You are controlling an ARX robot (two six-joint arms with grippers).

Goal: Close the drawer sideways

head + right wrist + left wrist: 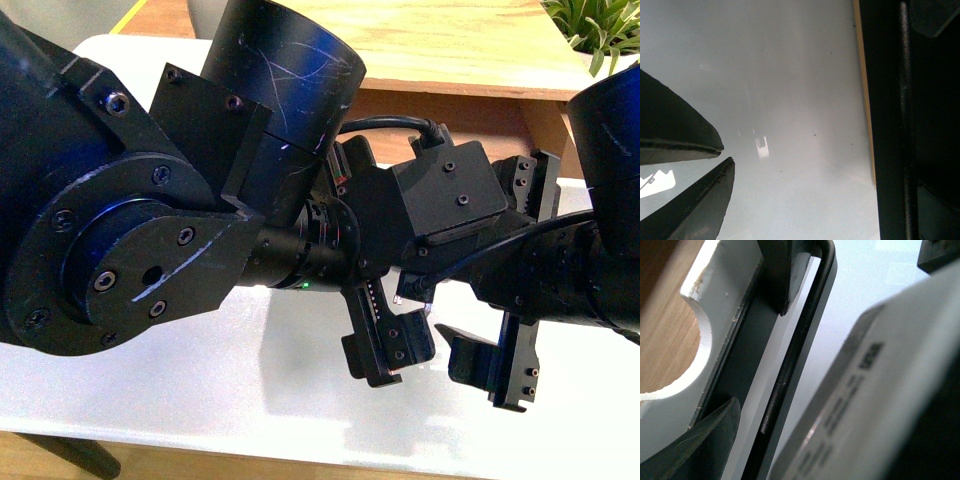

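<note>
In the left wrist view the drawer's white front panel [695, 340] fills the frame close up, with its half-round notch, the wood inside [662, 335] and the long black bar handle [790, 365]. My left gripper [790, 440] is open; one dark fingertip [705, 440] lies against the panel beside the handle. In the right wrist view the handle [905, 125] runs along a dark strip next to a white surface [790, 90]. My right gripper [825, 195] is open, one fingertip [695, 205] over the white surface. In the front view both grippers, left [385, 345] and right [505, 365], hang close together; the drawer is hidden behind the arms.
The two arms fill most of the front view above a white table [200, 380]. A wooden top [450, 50] and a green plant [595, 25] stand behind. A blurred grey labelled part [875, 375] sits very near the left wrist camera.
</note>
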